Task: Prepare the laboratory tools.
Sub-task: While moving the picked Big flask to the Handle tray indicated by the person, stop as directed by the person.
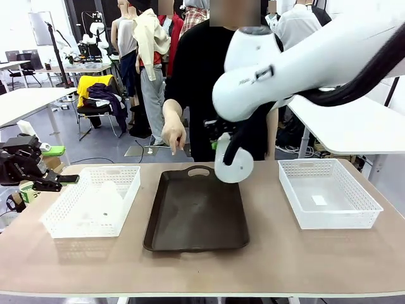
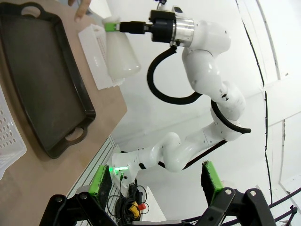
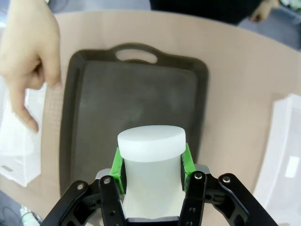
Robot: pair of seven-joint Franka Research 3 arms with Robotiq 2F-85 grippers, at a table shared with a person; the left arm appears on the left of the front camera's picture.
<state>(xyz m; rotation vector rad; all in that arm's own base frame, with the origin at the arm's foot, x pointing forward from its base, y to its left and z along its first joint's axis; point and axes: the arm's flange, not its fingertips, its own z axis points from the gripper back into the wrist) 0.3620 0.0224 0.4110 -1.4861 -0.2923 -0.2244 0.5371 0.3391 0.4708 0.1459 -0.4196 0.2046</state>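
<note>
Right wrist view shows you the right claw (image 3: 150, 165) clenched on a frosted flask (image 3: 149, 141), lifted over the dark tray (image 3: 94, 108) on the bench (image 3: 235, 61); your left claw (image 2: 155, 179) hangs released beside the left basket (image 1: 88, 202)

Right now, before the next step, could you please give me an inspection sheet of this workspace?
Surface: tan table; dark tray in the middle, bare.
Job's things: held flask in the air near the tray's far right corner; second flask in the left basket.
Clutter: right basket with a small white slip.
Pincers: right pincer shut on the held flask; left pincer open, empty, at the table's left end.
Cables: black hose along the right arm.
Surroundings: a person's hand pointing down behind the tray; chair with clothes farther off.
</note>
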